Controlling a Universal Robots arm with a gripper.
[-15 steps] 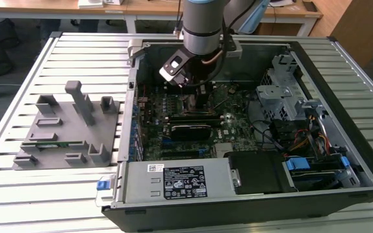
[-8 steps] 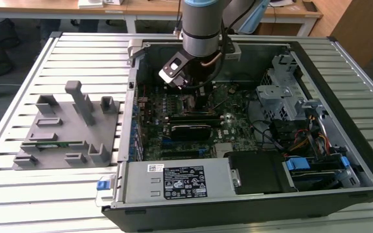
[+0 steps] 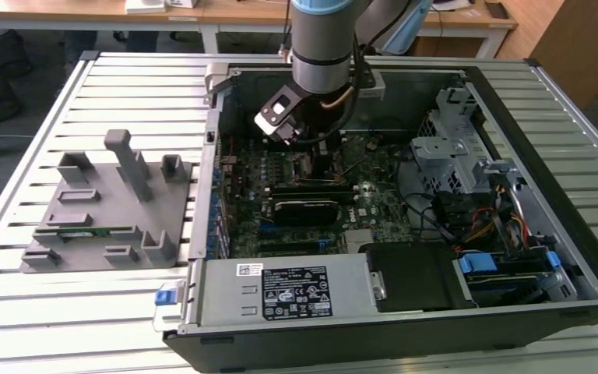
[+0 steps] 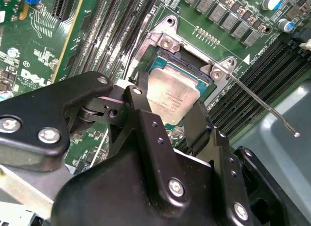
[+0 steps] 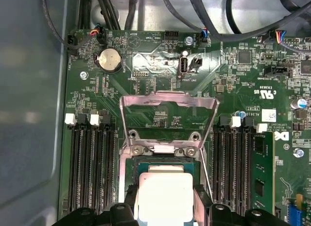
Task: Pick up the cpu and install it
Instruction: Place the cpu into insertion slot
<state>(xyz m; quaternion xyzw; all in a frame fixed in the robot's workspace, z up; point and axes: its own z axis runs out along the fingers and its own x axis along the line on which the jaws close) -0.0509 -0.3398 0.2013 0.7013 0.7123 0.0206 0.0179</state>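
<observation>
Grey fixture [image 3: 107, 210]: stands at the exterior view's left on the slatted table [image 3: 50, 312], with a green memory stick [image 3: 86, 231] lying in one of its slots.

Computer case [image 3: 403, 331]: lies open beside the fixture, its motherboard [image 3: 310, 179] facing up.

Arm [image 3: 325, 39]: reaches down into the case over the board's middle.

The cpu [image 4: 172, 92]: a small flat square with a silvery-white top and a thin darker rim. It sits over the open socket, inside the socket's black frame.

Gripper [image 4: 167, 108]: its black fingers [image 4: 141, 107] press against two opposite edges of the cpu, pinching it.

Load plate [image 5: 167, 112]: bare metal frame, swung up and away from the socket.

Lever [image 4: 262, 104]: thin wire rod, raised and slanting off from the socket's corner.

Memory slots [image 5: 92, 163]: long dark rows flanking the socket on both sides.

Coin cell [image 5: 110, 59]: round, on the board beyond the load plate.

Drive cage [image 3: 455, 148]: grey metal, at the exterior view's right, with coloured cables [image 3: 486, 226] beside it.

Hidden: in the exterior view the arm covers the socket. In the first wrist view the picture's edge cuts off part of the cpu [image 5: 163, 192]. Whether the chip is fully seated or held just above the contacts cannot be told.
</observation>
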